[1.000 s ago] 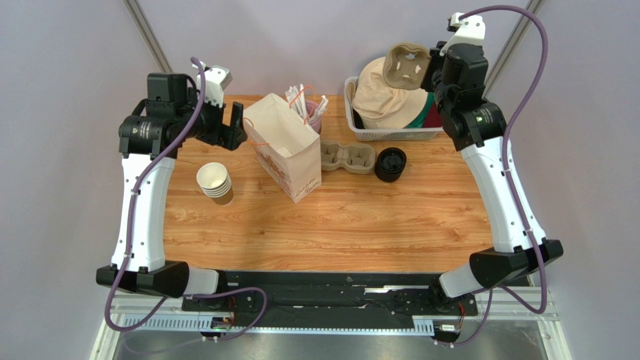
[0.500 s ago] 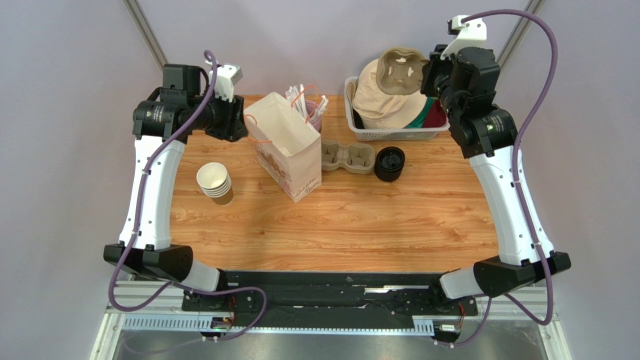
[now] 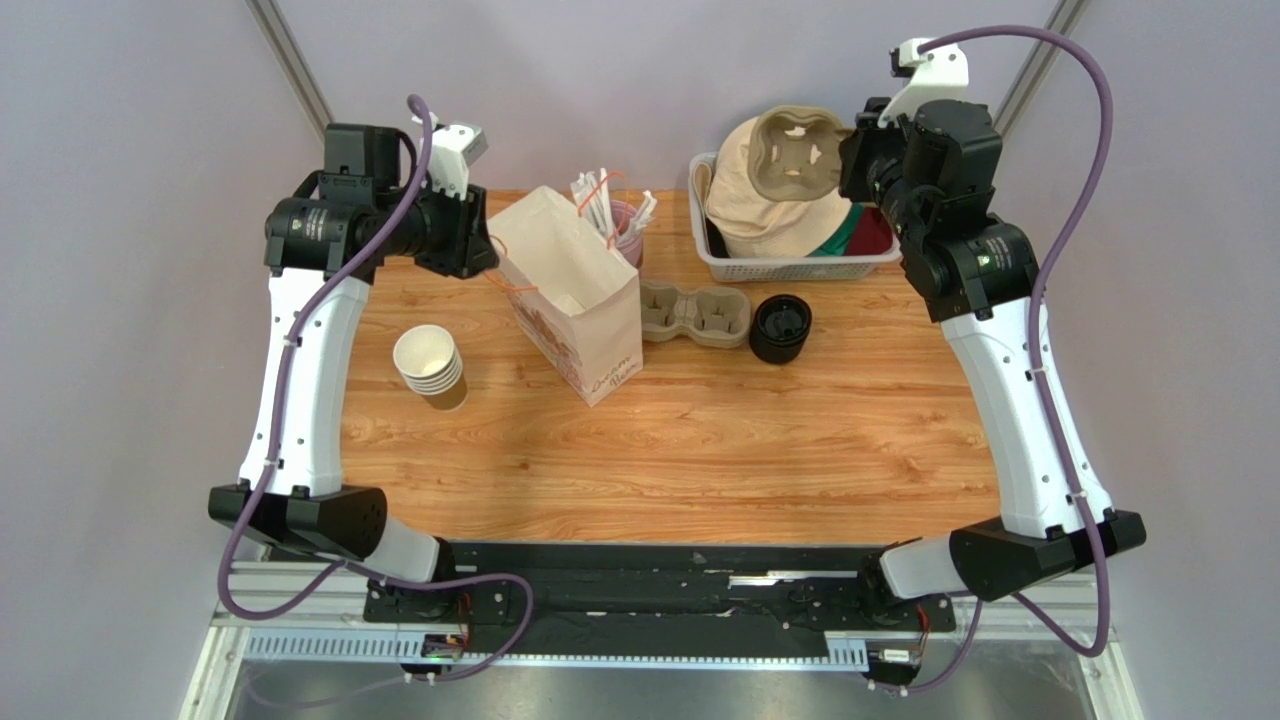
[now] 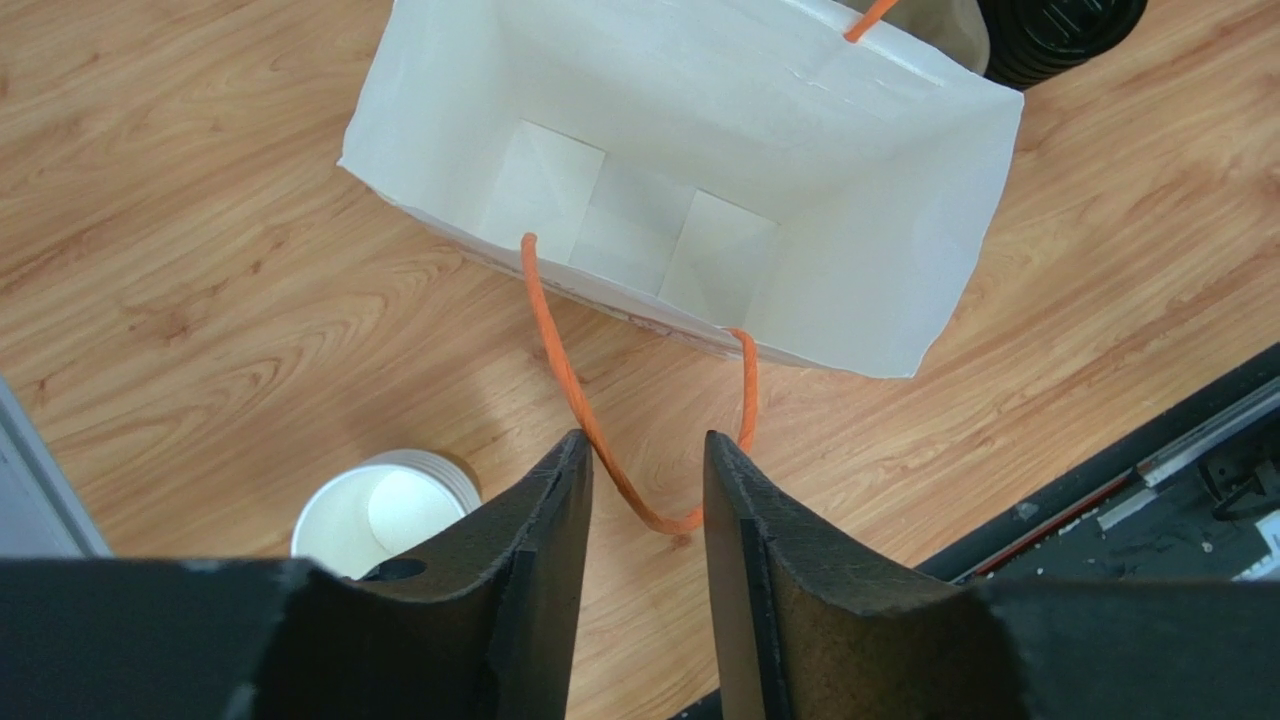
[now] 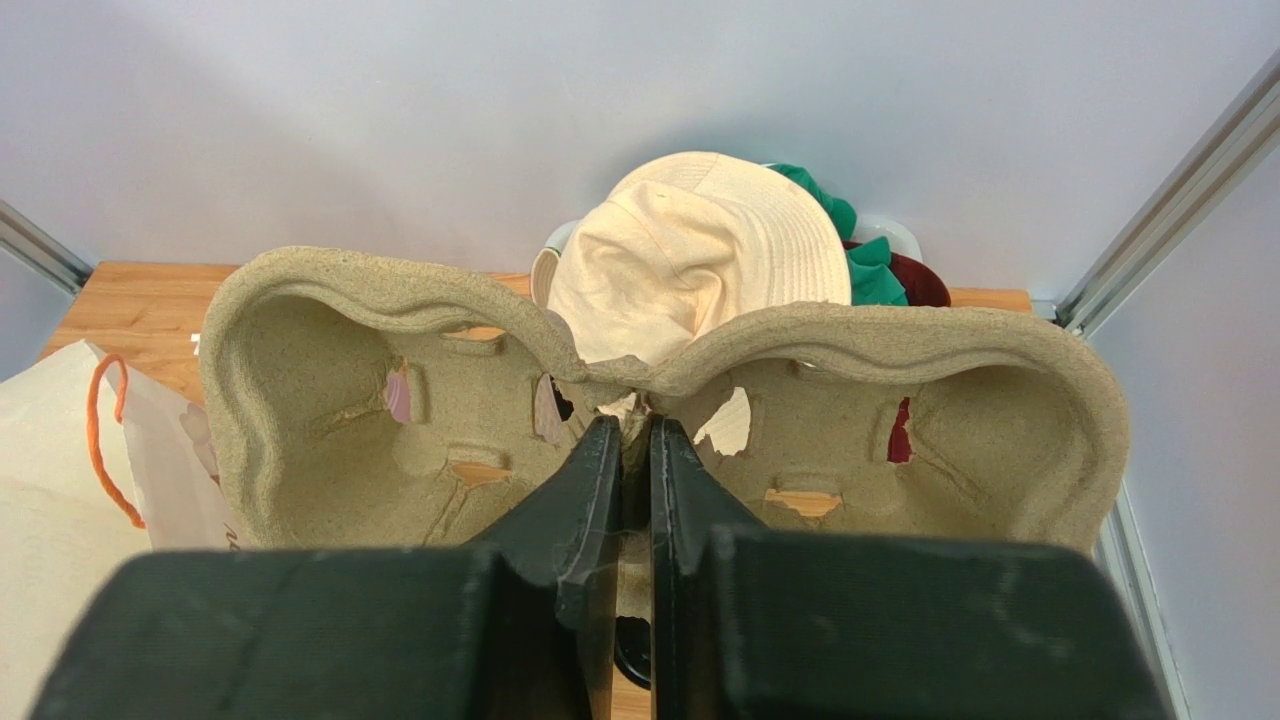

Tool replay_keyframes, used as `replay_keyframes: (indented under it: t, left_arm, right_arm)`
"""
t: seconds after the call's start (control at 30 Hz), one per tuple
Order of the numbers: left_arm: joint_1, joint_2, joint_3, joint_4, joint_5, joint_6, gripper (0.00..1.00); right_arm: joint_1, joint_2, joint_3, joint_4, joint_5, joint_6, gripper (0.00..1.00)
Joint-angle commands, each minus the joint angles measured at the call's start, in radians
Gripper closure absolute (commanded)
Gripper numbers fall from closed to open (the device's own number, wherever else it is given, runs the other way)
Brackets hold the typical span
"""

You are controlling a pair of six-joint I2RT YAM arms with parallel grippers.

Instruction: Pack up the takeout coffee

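No lidded takeout coffee shows in any view. A white paper bag (image 3: 568, 293) (image 4: 676, 135) stands open at the back left of the table. My left gripper (image 3: 478, 252) (image 4: 639, 438) hovers at the bag's left rim, open with a narrow gap. The bag's orange handle loop (image 4: 564, 360) hangs down between the fingertips, and nothing is pinched. My right gripper (image 3: 848, 156) (image 5: 633, 425) is raised over the basket, shut on the middle ridge of a pulp two-cup carrier (image 3: 793, 158) (image 5: 346, 390).
A stack of lidless brown paper cups (image 3: 428, 365) (image 4: 383, 510) stands left of the bag. A second pulp carrier (image 3: 696, 315) and a stack of black lids (image 3: 780, 327) (image 4: 1059, 23) lie right of it. A white basket (image 3: 781, 267) with hats sits at the back.
My left gripper has swung in toward the bag's rim and its jaws have narrowed around the handle loop. My right arm has shifted the carrier a little.
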Motion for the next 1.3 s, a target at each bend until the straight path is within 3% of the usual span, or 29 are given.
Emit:
replay_keyframes:
  t: [0.0, 0.17, 0.23, 0.87, 1.27]
  left_arm:
    - [-0.007, 0.011, 0.018, 0.005, 0.016, -0.008, 0.6]
    - [-0.007, 0.03, 0.029, -0.007, 0.0, 0.006, 0.95]
    - [-0.007, 0.039, 0.047, -0.018, 0.002, 0.016, 1.0]
    - [-0.111, 0.065, 0.295, -0.184, 0.091, 0.194, 1.0]
    - [-0.17, -0.019, 0.262, -0.271, 0.223, 0.299, 1.0]
  right_arm:
    - [0.002, -0.032, 0.002, 0.019, -0.021, -0.011, 0.91]
    - [0.005, -0.035, 0.02, 0.004, -0.087, -0.028, 0.91]
    - [0.007, -0.038, 0.034, -0.01, -0.133, -0.046, 0.91]
    - [0.045, -0.082, 0.078, -0.093, -0.478, -0.157, 0.9]
    - [0.093, -0.108, 0.112, -0.209, -0.782, -0.261, 0.9]
